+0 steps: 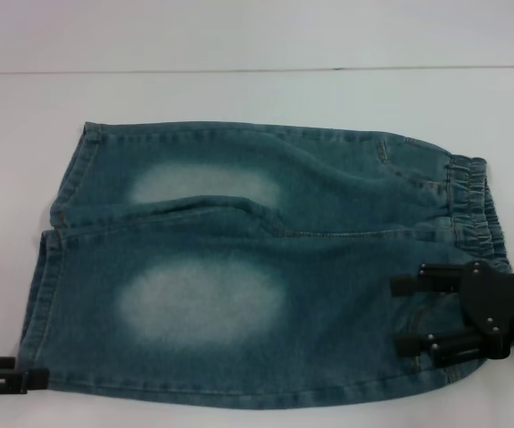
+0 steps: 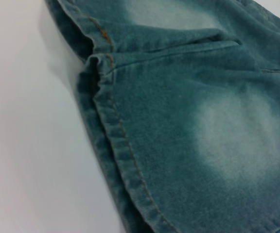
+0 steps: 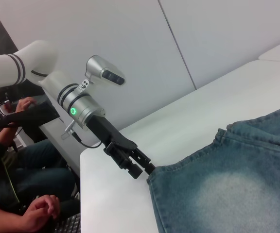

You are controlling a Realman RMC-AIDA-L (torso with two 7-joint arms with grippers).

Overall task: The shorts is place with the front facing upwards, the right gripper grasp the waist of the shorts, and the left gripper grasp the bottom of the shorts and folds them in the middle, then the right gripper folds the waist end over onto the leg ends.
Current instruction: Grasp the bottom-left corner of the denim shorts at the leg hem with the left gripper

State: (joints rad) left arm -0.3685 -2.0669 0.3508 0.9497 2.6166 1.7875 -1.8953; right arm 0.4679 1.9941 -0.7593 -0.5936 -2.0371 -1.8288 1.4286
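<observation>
Right pincer (image 1: 403, 312) wide over shorts (image 1: 266, 267) waist; left pincer (image 3: 147, 170) open at hem corner.

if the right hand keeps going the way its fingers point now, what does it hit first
Likely the shorts themselves: the right hand, open over the waist end, points toward the leg ends, so denim lies ahead. Its height above the cloth is unclear.
</observation>
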